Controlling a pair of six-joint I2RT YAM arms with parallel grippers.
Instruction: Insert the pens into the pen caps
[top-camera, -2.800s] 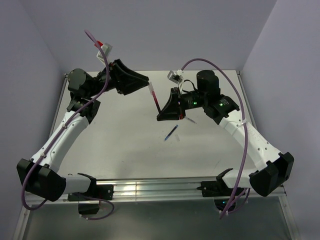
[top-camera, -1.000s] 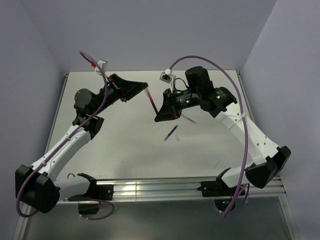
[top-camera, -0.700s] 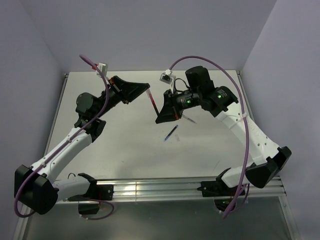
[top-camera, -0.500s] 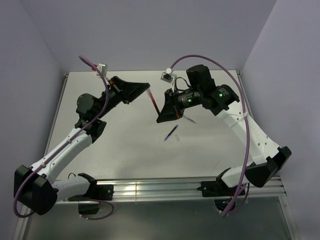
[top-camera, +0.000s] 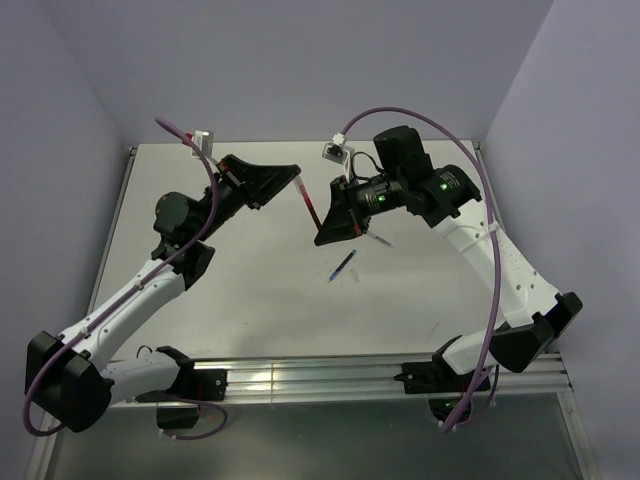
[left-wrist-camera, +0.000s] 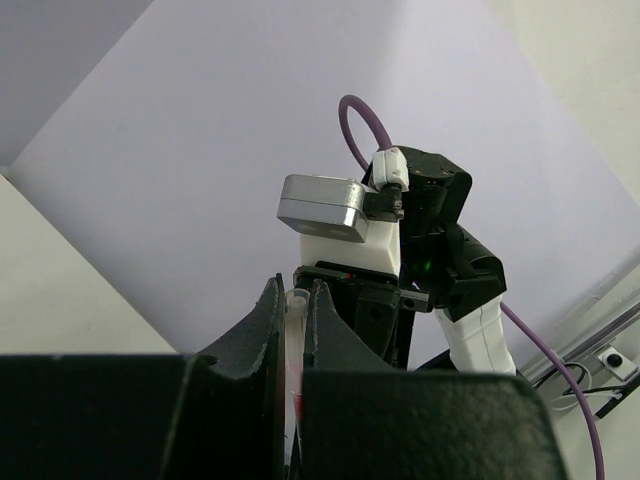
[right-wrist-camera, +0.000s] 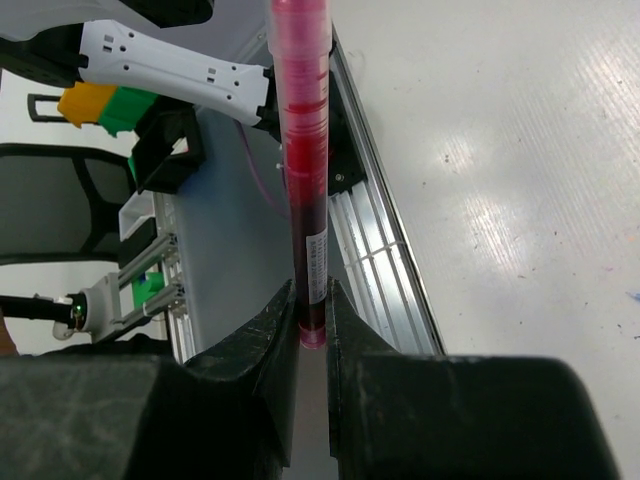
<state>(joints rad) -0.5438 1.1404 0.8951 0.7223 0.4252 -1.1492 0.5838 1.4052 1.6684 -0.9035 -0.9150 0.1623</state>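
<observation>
My right gripper (top-camera: 323, 230) is shut on the back end of the red pen (top-camera: 311, 208), held above the table and pointing up-left. In the right wrist view the red pen (right-wrist-camera: 303, 150) rises from between the jaws of that gripper (right-wrist-camera: 312, 300). My left gripper (top-camera: 294, 179) is shut on a clear pen cap (top-camera: 300, 187), which lies in line with the red pen's tip and touches it. The cap (left-wrist-camera: 294, 325) sits pinched in the left gripper (left-wrist-camera: 293, 300) in the left wrist view, with a red tint low inside it. A blue pen (top-camera: 343, 266) lies on the table.
A thin pale stick (top-camera: 378, 240) lies on the white table (top-camera: 250, 290) just right of my right gripper. A metal rail (top-camera: 310, 375) runs along the near edge. Grey walls close in the back and both sides.
My left arm's elbow has swung a little right and forward; my right gripper has turned a little. Pen and cap stay together between the grippers, the right grip unchanged, the left now closed on the cap.
</observation>
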